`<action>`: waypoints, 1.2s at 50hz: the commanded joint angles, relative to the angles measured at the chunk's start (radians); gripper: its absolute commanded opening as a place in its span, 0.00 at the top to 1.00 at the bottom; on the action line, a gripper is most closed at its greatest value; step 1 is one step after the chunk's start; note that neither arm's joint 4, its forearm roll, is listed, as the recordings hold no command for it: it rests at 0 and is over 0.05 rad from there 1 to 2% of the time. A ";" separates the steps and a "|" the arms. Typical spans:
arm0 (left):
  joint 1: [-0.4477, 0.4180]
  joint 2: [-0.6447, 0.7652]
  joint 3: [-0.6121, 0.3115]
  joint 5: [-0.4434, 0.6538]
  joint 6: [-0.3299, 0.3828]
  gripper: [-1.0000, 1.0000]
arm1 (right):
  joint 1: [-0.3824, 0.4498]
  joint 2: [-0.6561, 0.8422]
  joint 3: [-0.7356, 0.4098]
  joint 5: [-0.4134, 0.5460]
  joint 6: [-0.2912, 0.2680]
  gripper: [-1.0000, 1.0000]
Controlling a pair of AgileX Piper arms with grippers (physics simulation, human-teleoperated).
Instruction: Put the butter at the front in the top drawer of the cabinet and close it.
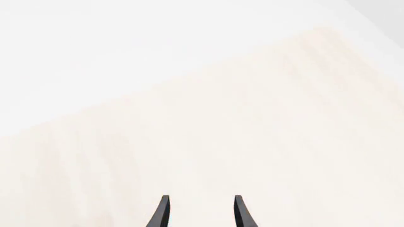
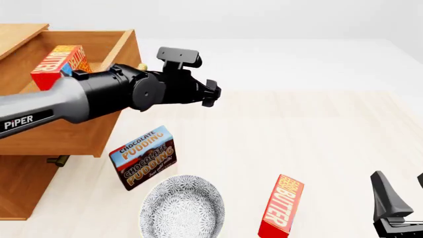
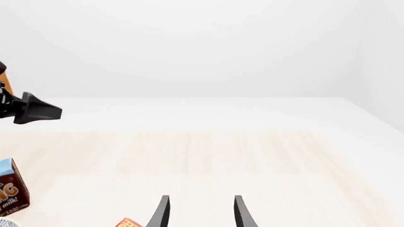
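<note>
The cabinet [image 2: 20, 188] stands at the left with its top drawer [image 2: 73, 134] pulled open. A red "BUTTER" carton [image 2: 61, 63] with a bluish patch leans inside that drawer. A second, same-looking red "BUTTER" carton [image 2: 281, 208] stands near the table's front edge; its corner shows in the right wrist view [image 3: 129, 222]. My left gripper [image 2: 213, 94] is open and empty, held above the table just right of the drawer; its wrist view [image 1: 198, 210] shows only bare table. My right gripper [image 2: 401, 191] is open and empty at the front right, right of the second carton [image 3: 198, 210].
A blue-and-brown "CHOCOLATE PUDDING" box [image 2: 143, 157] stands in front of the open drawer and shows in the right wrist view [image 3: 13, 189]. A patterned grey bowl [image 2: 182, 208] sits at the front. The lower drawer's brass handle [image 2: 58, 160] shows under the open drawer.
</note>
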 commanded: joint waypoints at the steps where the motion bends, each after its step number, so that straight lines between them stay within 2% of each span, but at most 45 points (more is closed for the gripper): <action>1: 0.035 0.028 0.016 -0.032 0.003 0.00 | 0.000 0.001 0.001 -0.001 0.000 0.00; 27: 0.124 0.031 0.045 -0.049 0.015 0.00 | 0.000 0.001 0.001 -0.001 0.000 0.00; 40: 0.199 -0.001 0.091 -0.059 0.026 0.00 | 0.000 0.001 0.001 -0.001 -0.001 0.00; 60: 0.269 -0.035 0.149 -0.074 0.039 0.00 | 0.000 0.001 0.001 -0.002 0.000 0.00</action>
